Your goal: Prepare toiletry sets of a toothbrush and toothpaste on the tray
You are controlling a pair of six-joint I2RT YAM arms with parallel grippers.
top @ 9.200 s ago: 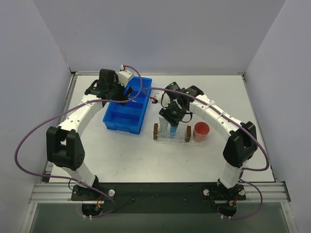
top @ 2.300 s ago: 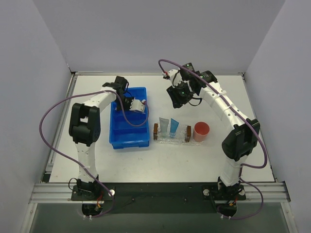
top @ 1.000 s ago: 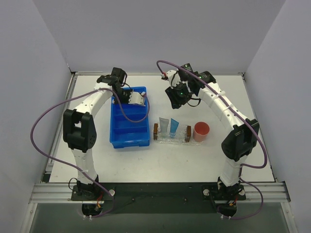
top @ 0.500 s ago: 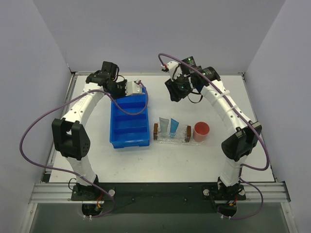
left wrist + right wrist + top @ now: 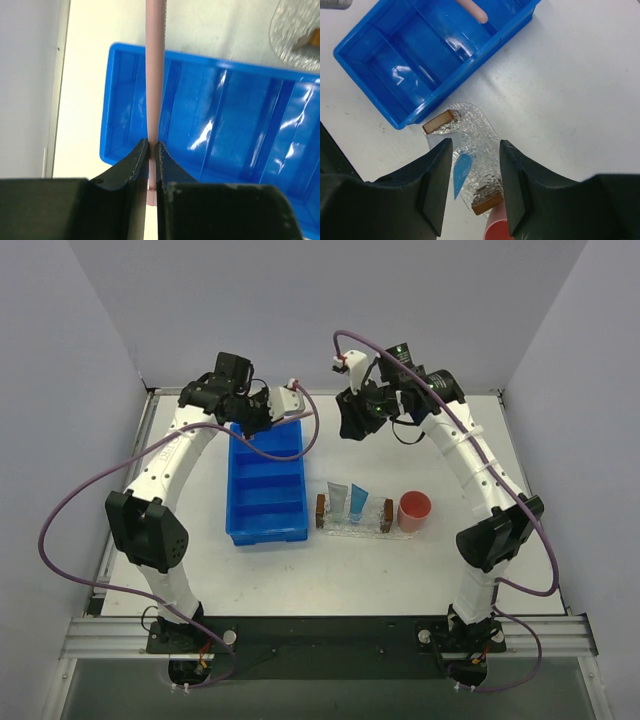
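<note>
White desk (image 5: 400, 570) carried a blue bin (image 5: 265, 490) and the tray (image 5: 371, 524), where both toothpaste tubes (image 5: 337, 502) already lay. Left fingers (image 5: 134, 167) pinched the toothbrush (image 5: 154, 75) above the bin, yet to be delivered; right fingers (image 5: 436, 185) hung spread and empty above the tray.

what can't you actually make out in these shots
- Left wrist view: the toothbrush, held in the left gripper, runs off the top edge, so its far end is not shown. The tray is cut off at the corner.
- Right wrist view: a finger of the right gripper covers most of the pale tube. The cup is cut by the bottom edge.
- Top view: only part of the toothbrush shows, sticking out pink beside the left gripper.
</note>
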